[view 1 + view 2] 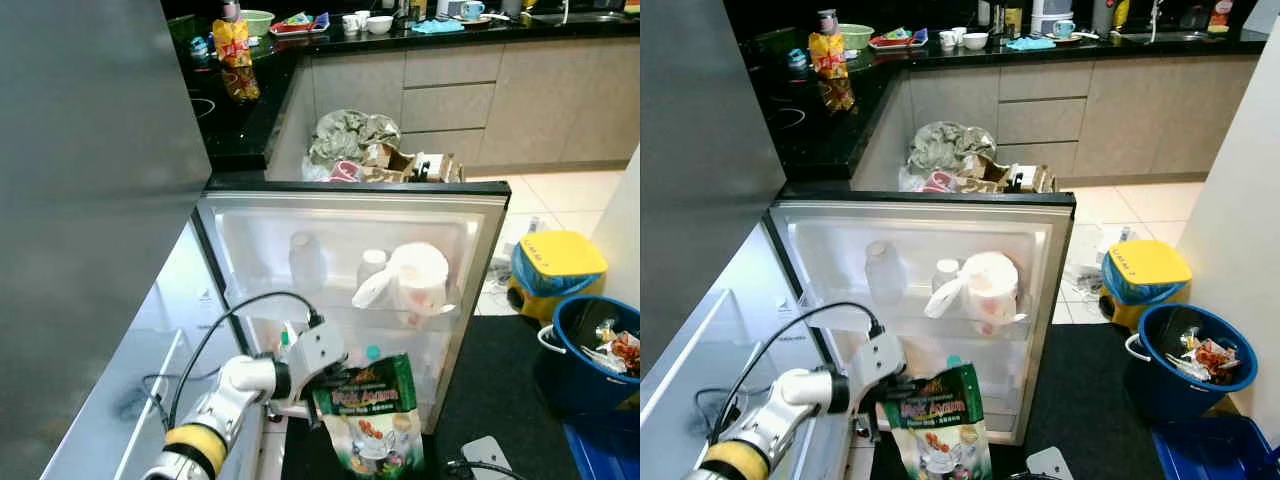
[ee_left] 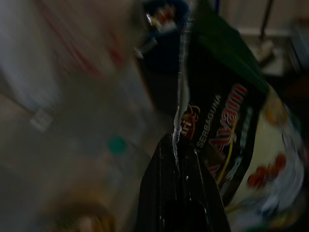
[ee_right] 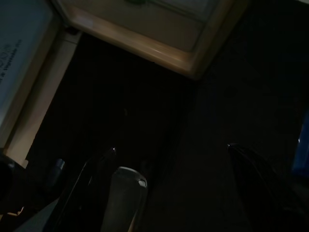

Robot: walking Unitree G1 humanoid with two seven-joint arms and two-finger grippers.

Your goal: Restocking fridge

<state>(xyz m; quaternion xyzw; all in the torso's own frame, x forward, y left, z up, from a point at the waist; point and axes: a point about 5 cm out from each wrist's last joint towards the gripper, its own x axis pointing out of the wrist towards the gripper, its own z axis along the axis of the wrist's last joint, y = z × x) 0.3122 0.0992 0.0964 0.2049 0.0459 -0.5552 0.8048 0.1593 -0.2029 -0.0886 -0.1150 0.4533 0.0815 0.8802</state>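
Pouch (image 1: 372,415) pinched by left claw (image 1: 322,384) before fridge door (image 1: 480,260)

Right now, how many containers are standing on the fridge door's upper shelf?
3: a clear bottle at the left, a small jar in the middle, a white jug at the right. Others may hide behind them.

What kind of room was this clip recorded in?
A home kitchen, most likely: a black glossy countertop carrying cups and dishes, beige cabinet drawers below it, and an open white fridge door with bottles on its shelves, beside a blue plastic bin.
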